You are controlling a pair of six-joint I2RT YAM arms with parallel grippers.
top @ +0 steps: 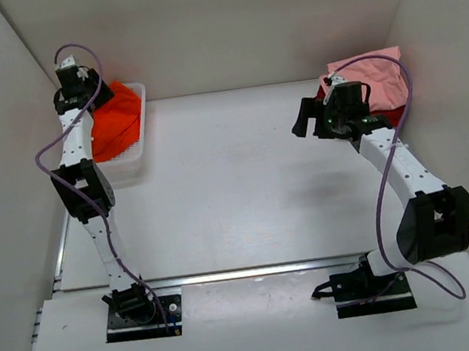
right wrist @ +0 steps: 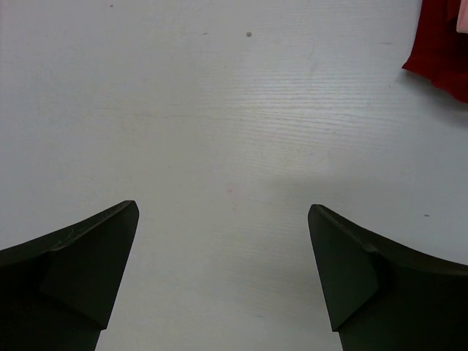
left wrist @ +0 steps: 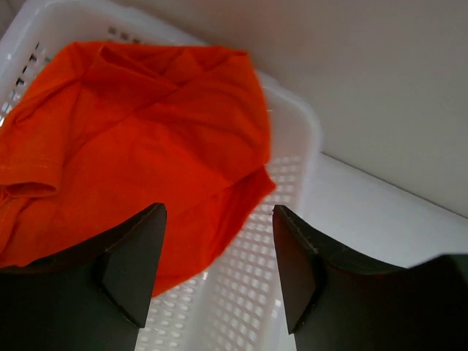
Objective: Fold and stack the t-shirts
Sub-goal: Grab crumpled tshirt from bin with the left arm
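The bright orange t-shirt lies crumpled in the white mesh basket at the far left; it fills much of the left wrist view. My left gripper is open and empty, hovering above the basket's back. The light pink t-shirt lies folded on the dark red t-shirt at the far right. My right gripper is open and empty above bare table, just left of that stack. A dark red corner shows in the right wrist view.
White walls close the table on the left, back and right. The white table top lies between the basket and the stack. Purple cables loop from both arms. A metal rail runs along the near edge.
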